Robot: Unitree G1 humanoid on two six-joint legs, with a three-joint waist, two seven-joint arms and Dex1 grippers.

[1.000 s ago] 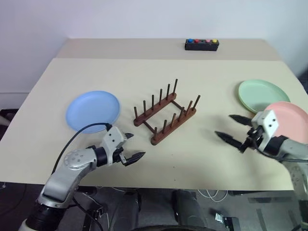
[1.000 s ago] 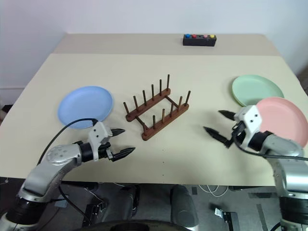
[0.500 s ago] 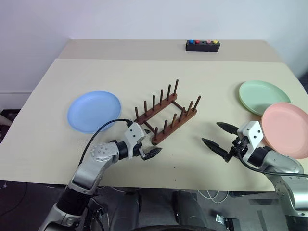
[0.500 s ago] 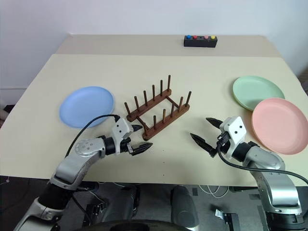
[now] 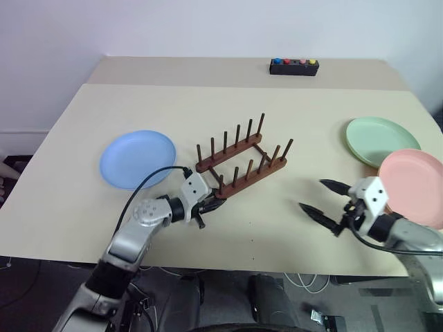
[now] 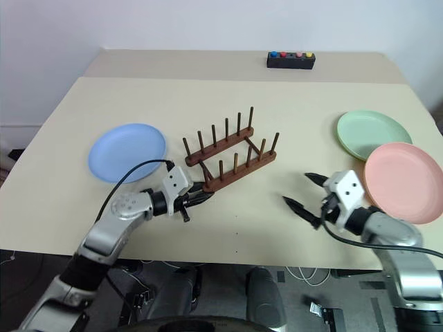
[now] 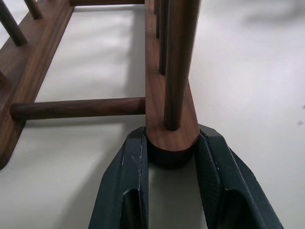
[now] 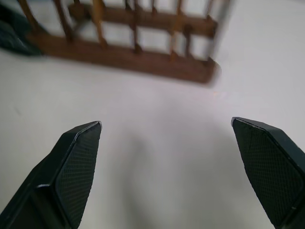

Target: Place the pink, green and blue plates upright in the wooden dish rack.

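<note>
Beige table, wooden dish rack at centre, blue plate left, green plate and pink plate right, black button box at far edge

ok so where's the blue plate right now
The blue plate lies flat on the table's left side, just left of the wooden dish rack.

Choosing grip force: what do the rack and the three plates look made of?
The wooden dish rack: dark brown wood with a smooth satin finish; grain lines show on the rail. The blue plate, green plate and pink plate: probably matte plastic, uniformly pastel, without glare; glazed ceramic seems less likely.
</note>
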